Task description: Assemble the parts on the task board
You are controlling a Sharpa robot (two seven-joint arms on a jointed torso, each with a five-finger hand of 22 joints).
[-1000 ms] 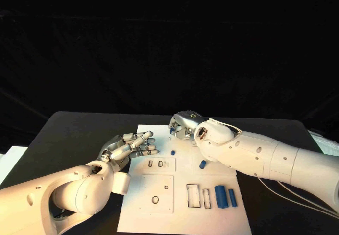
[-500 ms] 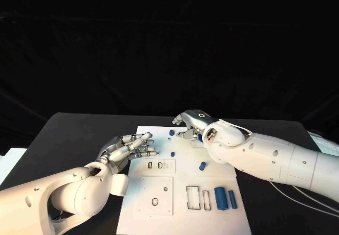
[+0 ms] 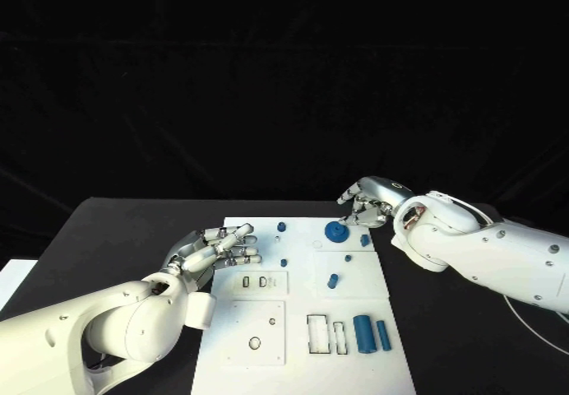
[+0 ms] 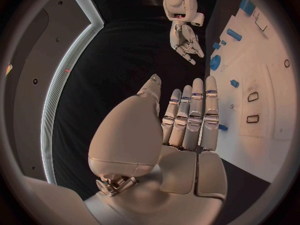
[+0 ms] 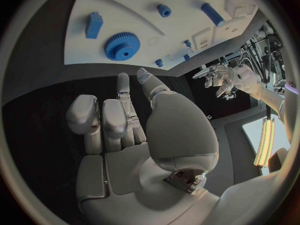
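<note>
Hovering over the far right corner of the task board (image 3: 303, 304), the right hand (image 3: 367, 200) has its fingers curled downward and holds nothing; in the right wrist view its fingers (image 5: 119, 115) lie bent over the dark bench (image 5: 44, 110) just short of the board's edge. Just beside its fingertips a blue gear (image 3: 335, 231) lies flat on the board, apart from the hand, and a small blue block (image 3: 365, 239) lies next to the gear at the board's right edge.

The left hand (image 3: 219, 251) floats at the board's left edge, fingers spread and stretched out straight, holding nothing; the left wrist view shows those fingers (image 4: 194, 115) side by side above the bench, with the board beyond them.

Between the two hands, small blue parts are scattered on the white surface: a peg (image 3: 282, 225) near the far edge, another (image 3: 284, 262) lower down, a tiny one (image 3: 348, 257), and a short slanted cylinder (image 3: 333, 281) towards the middle. Nearer the robot, a thick blue cylinder (image 3: 364, 334) and a thinner bar (image 3: 381, 332) lie side by side, just right of two empty rectangular slots (image 3: 320, 333).
</note>
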